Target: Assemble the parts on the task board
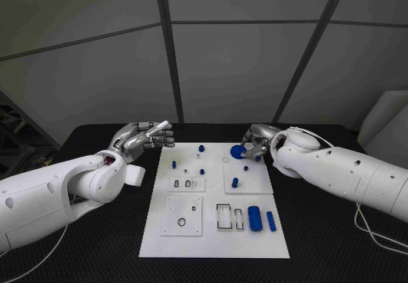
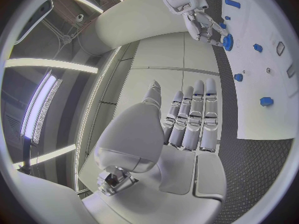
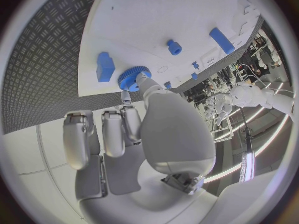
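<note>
Gear time, looks like. Right hand (image 1: 257, 142) has a small blue toothed gear wheel (image 1: 237, 151) pinched between thumb and a fingertip, held over the far right corner of the white rectangular task board (image 1: 214, 236). From the right wrist view the gear (image 3: 129, 78) sits right at the board's edge, just beside a blue blocky part (image 3: 105, 66); whether it's touching the board I can't tell.

Left hand (image 1: 144, 137) is hanging off the board's far left side, holding nothing, fingers straight and lying side by side.

My guess is the gear is meant for the small ring-shaped seat (image 1: 225, 159) just beside it, not seated yet.

What could go sideways:
- That grip is a thin pinch on the rim. If the gear tilts on the way down, it'll jam or pop out and roll off the edge onto the black textured table (image 1: 85, 247).
- The hand is close to the short blue pegs (image 1: 246, 168) standing nearby, so a wide swing could knock one.
- Nobody's bracing the board, so pushing down hard could shift it.
</note>
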### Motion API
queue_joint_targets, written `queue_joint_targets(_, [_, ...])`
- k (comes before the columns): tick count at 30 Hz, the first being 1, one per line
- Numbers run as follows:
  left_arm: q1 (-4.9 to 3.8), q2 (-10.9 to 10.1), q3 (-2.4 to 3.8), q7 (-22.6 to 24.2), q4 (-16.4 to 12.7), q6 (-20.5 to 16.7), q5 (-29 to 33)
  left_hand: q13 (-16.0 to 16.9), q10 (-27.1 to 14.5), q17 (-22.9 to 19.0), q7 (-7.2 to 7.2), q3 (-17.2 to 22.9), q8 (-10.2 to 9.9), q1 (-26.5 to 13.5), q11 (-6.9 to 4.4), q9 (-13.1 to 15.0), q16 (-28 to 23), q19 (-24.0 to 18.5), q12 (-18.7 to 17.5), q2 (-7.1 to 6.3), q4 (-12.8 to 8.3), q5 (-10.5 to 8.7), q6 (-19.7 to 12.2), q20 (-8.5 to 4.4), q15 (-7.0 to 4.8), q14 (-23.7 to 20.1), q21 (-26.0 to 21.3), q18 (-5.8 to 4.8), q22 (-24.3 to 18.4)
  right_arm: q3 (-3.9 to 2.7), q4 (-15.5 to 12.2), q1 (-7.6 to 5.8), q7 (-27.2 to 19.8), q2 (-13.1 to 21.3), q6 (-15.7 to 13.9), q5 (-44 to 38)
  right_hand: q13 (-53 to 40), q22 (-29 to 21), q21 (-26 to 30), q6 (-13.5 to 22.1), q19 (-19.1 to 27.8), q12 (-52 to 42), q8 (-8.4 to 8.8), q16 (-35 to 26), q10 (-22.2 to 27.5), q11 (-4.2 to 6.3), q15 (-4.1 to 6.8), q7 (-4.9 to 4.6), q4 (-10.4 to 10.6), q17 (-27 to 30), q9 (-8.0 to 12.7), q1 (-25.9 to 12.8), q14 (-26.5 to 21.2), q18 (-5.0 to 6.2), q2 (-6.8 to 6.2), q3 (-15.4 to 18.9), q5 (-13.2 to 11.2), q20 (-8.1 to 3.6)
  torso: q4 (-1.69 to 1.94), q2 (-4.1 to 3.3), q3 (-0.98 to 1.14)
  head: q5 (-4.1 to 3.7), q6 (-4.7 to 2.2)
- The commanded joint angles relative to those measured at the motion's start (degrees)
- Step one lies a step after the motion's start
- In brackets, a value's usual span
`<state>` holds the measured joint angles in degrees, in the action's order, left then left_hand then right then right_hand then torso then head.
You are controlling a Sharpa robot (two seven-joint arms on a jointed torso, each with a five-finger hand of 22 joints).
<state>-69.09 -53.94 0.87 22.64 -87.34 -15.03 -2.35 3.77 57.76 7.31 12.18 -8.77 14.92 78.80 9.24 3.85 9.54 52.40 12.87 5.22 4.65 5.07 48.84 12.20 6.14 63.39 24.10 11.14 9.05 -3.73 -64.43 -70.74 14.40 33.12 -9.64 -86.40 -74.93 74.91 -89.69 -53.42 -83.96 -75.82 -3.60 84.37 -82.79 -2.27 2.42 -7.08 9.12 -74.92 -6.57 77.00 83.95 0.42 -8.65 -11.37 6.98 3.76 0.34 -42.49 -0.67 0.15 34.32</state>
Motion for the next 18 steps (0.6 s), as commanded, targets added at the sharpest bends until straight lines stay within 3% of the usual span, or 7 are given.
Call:
queue_joint_targets(1, [-0.1, 0.05, 0.07, -0.01, -0.01, 0.68, -0.25, -0.07, 0.23, -0.02, 0.18, -0.04, -0.2, -0.16, 0.0, -0.06, -0.19, -0.01, -0.37, 0.49, -0.32, -0.25, 0.24, 0.41, 0.48, -0.05, -0.28, -0.75, -0.09, -0.02, -0.02, -0.13, 0.19, -0.11, -0.1, -0.55, -2.46, 15.09, -0.31, 1.9, -6.04, 0.66, 0.13, 0.27, 0.54, -0.28, -0.6, -0.4, 0.73, -2.51, 0.38, -0.31, 3.45, -0.42, -1.09, 0.49, -0.34, 0.74, 0.02, -0.03, -0.02, -0.06, 0.03])
queue_joint_targets(18, [-0.1, 0.16, 0.06, -0.63, 0.21, 0.96, -0.24, -0.07, 0.15, -0.01, 0.27, -0.33, -0.39, -0.3, 0.08, -0.08, -0.43, -0.03, -0.65, 0.44, -0.48, -0.43, 0.11, 0.46, 0.54, -0.05, -0.37, -0.76, -0.21, -0.02, 0.47, -0.13, 0.01, -0.86, 0.52, -0.39, -2.59, 15.09, -0.31, 2.01, -6.04, 0.57, -0.24, 0.23, 0.45, -0.38, -0.75, -0.46, 2.15, -2.49, 0.37, -0.66, 3.43, -0.42, -1.32, 0.58, -0.35, 0.98, 0.08, -0.03, 0.0, -0.02, -0.01])
